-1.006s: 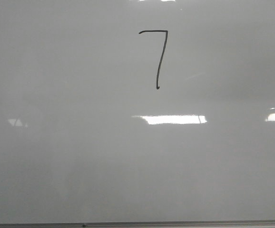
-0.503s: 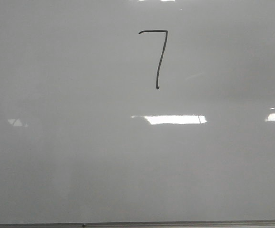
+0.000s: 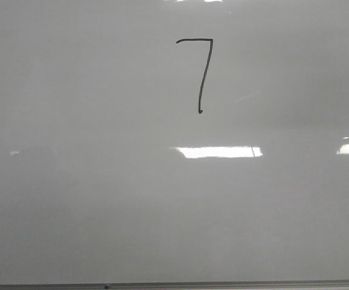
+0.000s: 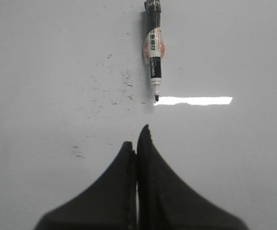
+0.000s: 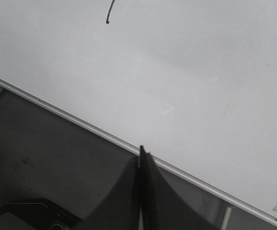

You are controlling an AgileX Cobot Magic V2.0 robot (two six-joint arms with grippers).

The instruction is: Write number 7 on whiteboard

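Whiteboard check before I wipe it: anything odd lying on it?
Yes. A marker lies loose on the whiteboard with its tip bare, no cap in view, and small black scuffs dot the surface beside it.

The whiteboard [image 3: 102, 211] looks smooth and glossy; its frame [image 5: 81, 123] a pale metal; both hands matt black.

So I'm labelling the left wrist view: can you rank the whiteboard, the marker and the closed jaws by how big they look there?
1. The whiteboard, filling the view.
2. The left gripper, jaws closed; it sits nearest the camera, so its apparent size is inflated.
3. The marker, lying on the board, its upper end cut off by the frame.
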